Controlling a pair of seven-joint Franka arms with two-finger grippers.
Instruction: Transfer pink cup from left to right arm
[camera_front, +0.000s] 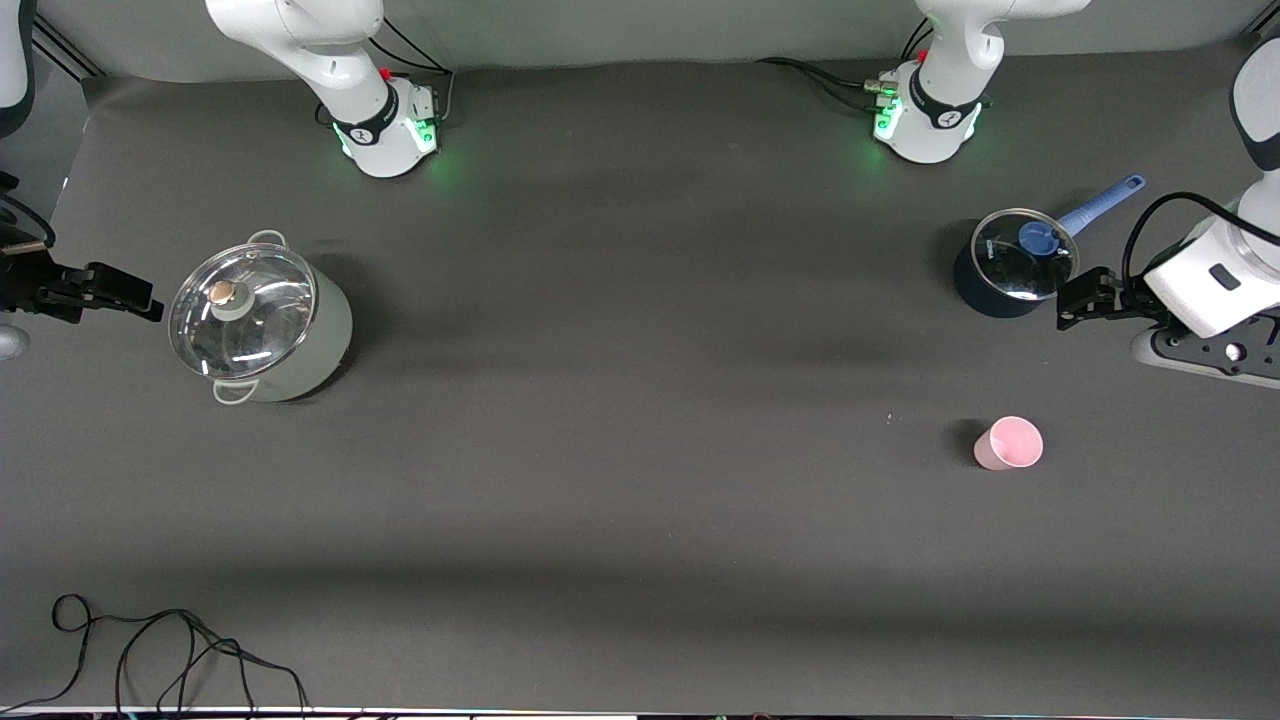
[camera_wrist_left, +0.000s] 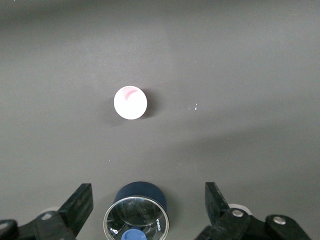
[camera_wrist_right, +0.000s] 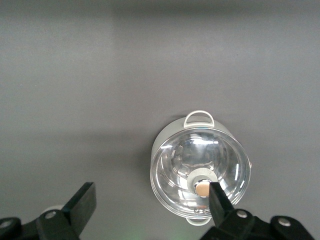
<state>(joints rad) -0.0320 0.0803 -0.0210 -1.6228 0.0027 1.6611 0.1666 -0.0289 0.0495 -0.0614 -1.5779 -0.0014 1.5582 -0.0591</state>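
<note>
The pink cup (camera_front: 1010, 443) stands upright on the dark table toward the left arm's end, nearer to the front camera than the blue saucepan. In the left wrist view the cup (camera_wrist_left: 130, 103) shows from above, apart from the fingers. My left gripper (camera_front: 1078, 300) is open and empty, up in the air by the saucepan's rim; its fingers (camera_wrist_left: 80, 202) stand wide apart. My right gripper (camera_front: 135, 298) is open and empty, in the air beside the white pot at the right arm's end; its fingers (camera_wrist_right: 82, 202) are spread.
A dark blue saucepan (camera_front: 1005, 270) with a glass lid and blue handle stands near the left arm; it also shows in the left wrist view (camera_wrist_left: 137, 212). A white pot (camera_front: 265, 320) with a glass lid stands near the right arm, also seen in the right wrist view (camera_wrist_right: 200, 170). A black cable (camera_front: 170, 650) lies by the front edge.
</note>
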